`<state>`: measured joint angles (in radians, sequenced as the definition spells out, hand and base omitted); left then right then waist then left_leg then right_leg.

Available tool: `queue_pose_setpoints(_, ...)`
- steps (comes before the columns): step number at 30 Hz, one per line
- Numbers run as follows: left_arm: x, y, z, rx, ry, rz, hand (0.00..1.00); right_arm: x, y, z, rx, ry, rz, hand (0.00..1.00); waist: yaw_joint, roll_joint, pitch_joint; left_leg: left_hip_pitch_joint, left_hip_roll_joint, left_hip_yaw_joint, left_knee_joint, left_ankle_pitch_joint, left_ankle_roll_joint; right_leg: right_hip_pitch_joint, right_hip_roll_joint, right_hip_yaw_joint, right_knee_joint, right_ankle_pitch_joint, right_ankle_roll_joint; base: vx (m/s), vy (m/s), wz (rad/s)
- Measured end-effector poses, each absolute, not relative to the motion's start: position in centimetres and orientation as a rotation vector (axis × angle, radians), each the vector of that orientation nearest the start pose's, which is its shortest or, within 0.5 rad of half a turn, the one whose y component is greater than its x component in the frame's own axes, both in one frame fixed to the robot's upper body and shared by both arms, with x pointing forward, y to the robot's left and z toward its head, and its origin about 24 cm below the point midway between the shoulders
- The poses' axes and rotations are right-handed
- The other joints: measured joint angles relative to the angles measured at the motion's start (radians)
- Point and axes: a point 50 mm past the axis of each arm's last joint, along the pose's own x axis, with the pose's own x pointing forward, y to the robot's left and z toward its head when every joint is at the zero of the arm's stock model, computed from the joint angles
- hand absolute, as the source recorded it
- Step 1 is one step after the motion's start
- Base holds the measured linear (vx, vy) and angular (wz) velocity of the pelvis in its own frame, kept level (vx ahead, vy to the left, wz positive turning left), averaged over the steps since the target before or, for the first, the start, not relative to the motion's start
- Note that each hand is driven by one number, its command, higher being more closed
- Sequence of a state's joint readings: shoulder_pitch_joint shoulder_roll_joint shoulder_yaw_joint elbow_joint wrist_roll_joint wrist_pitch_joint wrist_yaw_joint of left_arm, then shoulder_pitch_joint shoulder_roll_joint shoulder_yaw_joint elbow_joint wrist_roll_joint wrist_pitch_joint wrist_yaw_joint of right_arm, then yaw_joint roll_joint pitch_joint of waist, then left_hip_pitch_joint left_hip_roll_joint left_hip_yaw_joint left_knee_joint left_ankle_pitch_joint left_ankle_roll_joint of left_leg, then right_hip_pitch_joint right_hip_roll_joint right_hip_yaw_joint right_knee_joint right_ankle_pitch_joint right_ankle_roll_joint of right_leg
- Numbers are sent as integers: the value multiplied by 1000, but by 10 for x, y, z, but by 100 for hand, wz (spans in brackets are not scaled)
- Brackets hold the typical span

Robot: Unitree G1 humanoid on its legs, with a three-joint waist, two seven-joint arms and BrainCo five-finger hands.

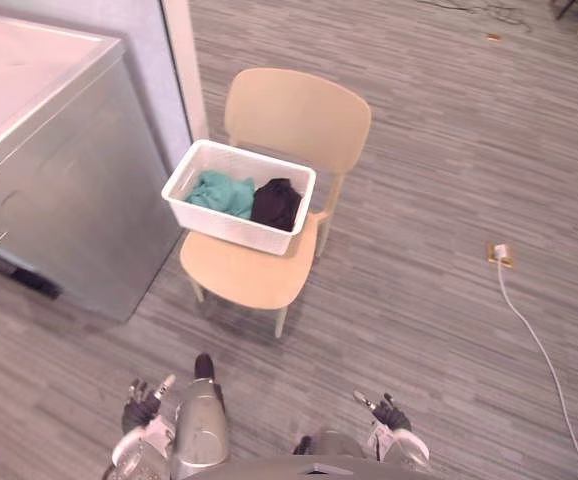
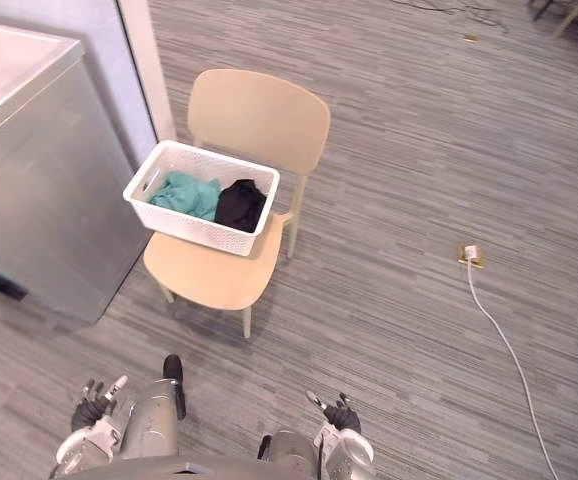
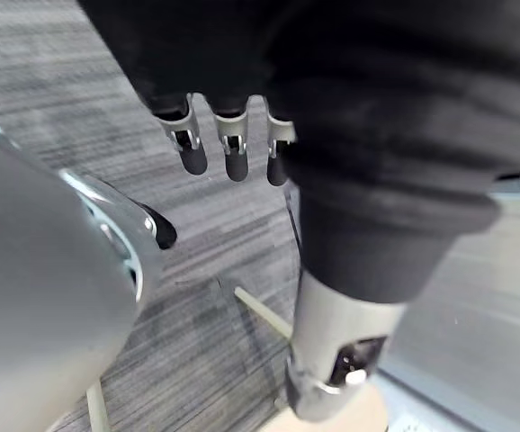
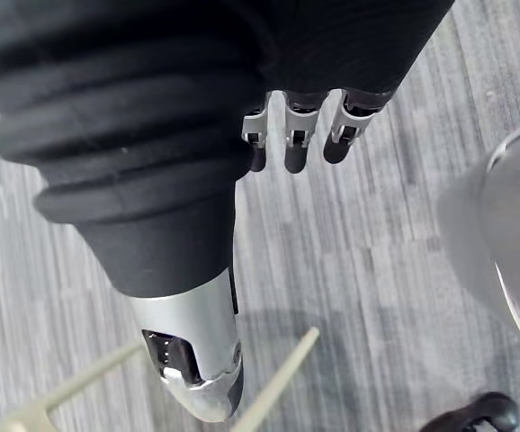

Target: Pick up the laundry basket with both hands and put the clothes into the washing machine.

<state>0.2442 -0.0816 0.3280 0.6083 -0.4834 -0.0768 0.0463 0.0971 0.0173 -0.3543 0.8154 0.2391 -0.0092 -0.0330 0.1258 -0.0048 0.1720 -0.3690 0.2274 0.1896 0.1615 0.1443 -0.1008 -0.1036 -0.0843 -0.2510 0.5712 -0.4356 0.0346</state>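
Pre-reach: left hand (image 1: 141, 405) and right hand (image 1: 387, 410) hang low, fingers relaxed, holding nothing. Laundry basket (image 1: 231, 228) with clothes (image 1: 224, 193) sits on chair (image 1: 299, 115) at 12 o'clock, washing machine (image 1: 69, 200) at 10 o'clock — next, I'd step in and grip both basket ends.

White laundry basket (image 1: 231, 228), teal and black clothes (image 1: 223, 193) inside, sits on chair (image 1: 244, 272).

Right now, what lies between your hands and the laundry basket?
In the left eye view, grey floor, then the front of the chair seat that the laundry basket rests on. Both the left hand and right hand hang low, open and empty.
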Motion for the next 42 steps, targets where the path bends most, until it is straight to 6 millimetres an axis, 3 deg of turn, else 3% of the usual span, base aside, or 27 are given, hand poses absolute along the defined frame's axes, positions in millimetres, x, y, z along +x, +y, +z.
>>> queue_pose_setpoints(3, 114, 198, -127, -633, 671, 636, 0, 120, -197, -147, 324, 929, -453, 0, -5, -27, -11, -56, -5, 72, 168, -46, 31, 20, -59, -140, -102, 83, -19, -216, -17, 122)
queue_pose_setpoints(4, 111, 198, -129, -636, 678, 637, 0, 121, -199, -147, 287, 934, -433, 0, -13, -26, -11, -45, 31, 125, 296, -104, 82, 40, -75, -187, -138, 114, -14, -122, 41, 114)
queue_pose_setpoints(7, 112, 197, -130, -628, 689, 623, 0, 113, -203, -148, 260, 952, -433, 0, -26, -15, -33, 36, 124, 202, 446, -213, 116, 74, -116, -292, -164, 146, 5, -68, 128, 106)
queue_pose_setpoints(9, 118, 188, -135, -636, 718, 587, 0, 102, -211, -153, 261, 991, -468, 0, -61, 6, -79, 98, 192, 272, 411, -201, 130, 87, -171, -422, -150, 161, 32, 0, 288, 188)
queue_pose_setpoints(10, 125, 184, -134, -637, 714, 564, 0, 99, -214, -153, 268, 995, -488, 0, -74, 15, -83, 92, 164, 303, 383, -194, 126, 98, -191, -461, -133, 165, 40, 74, 308, 228)
queue_pose_setpoints(11, 132, 178, -132, -620, 711, 525, 0, 91, -213, -157, 306, 1023, -528, 0, -101, 7, -74, 84, 109, 367, 336, -166, 177, 106, -222, -517, -129, 157, 37, 27, 267, 227)
queue_pose_setpoints(12, 136, 179, -131, -600, 707, 526, 0, 87, -209, -159, 328, 1034, -539, 0, -107, -1, -80, 96, 52, 368, 214, -136, 182, 120, -168, -524, -285, 166, 44, -26, 298, 244)
queue_pose_setpoints(14, 134, 181, -135, -575, 735, 539, 0, 82, -210, -161, 337, 1046, -562, 0, -128, -5, -82, 114, 11, 432, 134, -177, 150, 192, -141, -580, -409, 314, 99, -32, 288, 176)
queue_pose_setpoints(15, 136, 178, -137, -562, 756, 533, 0, 81, -218, -161, 344, 1050, -595, 0, -116, 1, -66, 132, -33, 458, 94, -170, 127, 211, -174, -625, -387, 327, 112, 44, 246, 105)
queue_pose_setpoints(18, 126, 179, -139, -544, 778, 543, 0, 69, -224, -162, 373, 1067, -667, 0, -106, 4, -68, 167, -178, 370, 13, -167, 149, 243, -285, -666, -262, 332, 120, 83, 323, 121)
queue_pose_setpoints(19, 126, 177, -139, -522, 780, 519, 0, 63, -231, -161, 369, 1060, -707, 0, -127, 19, -61, 189, -237, 294, -16, -168, 177, 218, -369, -610, -80, 329, 4, 108, 332, 178)
queue_pose_setpoints(20, 128, 173, -139, -505, 782, 492, 0, 64, -237, -158, 348, 1018, -728, 0, -140, 31, -54, 194, -256, 252, -18, -178, 185, 192, -385, -526, 10, 324, -73, 134, 332, 211)
queue_pose_setpoints(22, 139, 179, -134, -438, 755, 464, 0, 70, -240, -154, 362, 967, -740, 0, -153, 50, -9, 238, -297, 139, -30, -204, 188, 35, -245, -91, 223, 186, -33, 112, 205, 182)
queue_pose_setpoints(24, 137, 184, -134, -411, 761, 484, 0, 73, -226, -155, 408, 958, -752, 0, -154, 30, 2, 311, -307, 181, -69, -243, 162, -60, -139, 47, 266, 108, -19, 228, 46, 121)
queue_pose_setpoints(25, 138, 185, -133, -387, 750, 474, 0, 77, -219, -153, 440, 928, -751, 0, -175, 0, 11, 315, -294, 230, 24, -282, 163, -116, -124, 59, 266, 84, -13, 276, -48, 124)
queue_pose_setpoints(27, 137, 182, -134, -370, 762, 462, 0, 94, -218, -147, 433, 869, -708, 0, -195, -9, 35, 322, -321, 234, 80, -329, 217, -216, -139, 40, 230, 82, 0, 171, -33, 69)
queue_pose_setpoints(28, 137, 174, -135, -381, 770, 452, 0, 105, -223, -140, 408, 821, -685, 0, -195, 20, 35, 342, -320, 233, 58, -345, 211, -271, -132, -45, 146, 104, -23, 166, 40, 9)
queue_pose_setpoints(31, 147, 167, -130, -369, 745, 425, 0, 125, -223, -128, 388, 730, -653, 0, -199, 35, 33, 367, -238, 295, 137, -418, 156, -304, -149, -288, -56, 208, -52, 390, 1, 8)
queue_pose_setpoints(32, 148, 167, -131, -367, 753, 431, 0, 128, -217, -128, 379, 737, -632, 0, -184, 5, 40, 414, -265, 314, 132, -444, 157, -289, -180, -345, -103, 243, -79, 460, -111, -11)
queue_pose_setpoints(34, 146, 165, -132, -370, 763, 429, 0, 136, -211, -123, 350, 718, -586, 0, -186, 10, 13, 462, -262, 312, 132, -493, 117, -264, -157, -358, -92, 252, -99, 520, -73, -14)
queue_pose_setpoints(35, 145, 164, -133, -360, 770, 421, 0, 138, -211, -120, 312, 705, -564, 0, -187, 35, -3, 498, -228, 311, 164, -517, 63, -225, -117, -361, -117, 260, -113, 587, -36, 4)
queue_pose_setpoints(36, 149, 167, -130, -359, 752, 434, 0, 141, -207, -118, 320, 697, -555, 0, -203, 33, 0, 436, -156, 304, 402, -512, 44, -183, -101, -381, -117, 279, -144, 587, -57, 2)
queue_pose_setpoints(37, 150, 170, -130, -366, 749, 455, 0, 140, -207, -119, 321, 700, -557, 0, -208, 31, 1, 396, -107, 305, 548, -485, 49, -159, -93, -388, -116, 286, -173, 580, -56, -9)
queue_pose_setpoints(38, 149, 171, -131, -367, 755, 471, 0, 142, -206, -118, 319, 692, -551, 0, -206, 47, 10, 342, -20, 310, 754, -389, 111, -125, -58, -372, -112, 268, -186, 544, -84, -77)
queue_pose_setpoints(39, 142, 176, -133, -375, 772, 502, 0, 144, -204, -115, 315, 681, -538, 0, -178, 61, 8, 297, 78, 324, 933, -168, 192, -80, -4, -318, -118, 240, -186, 564, -2, -156)
queue_pose_setpoints(40, 132, 181, -136, -377, 794, 540, 0, 146, -201, -113, 311, 670, -525, 0, -149, 69, -5, 257, 152, 324, 1053, -53, 200, -36, 35, -253, -150, 232, -190, 583, 44, -176)
queue_pose_setpoints(42, 127, 185, -138, -382, 802, 569, 0, 150, -199, -110, 311, 654, -512, 0, -145, 64, -15, 181, 183, 302, 1128, -135, 164, 8, 43, -182, -173, 211, -170, 649, 136, -129)
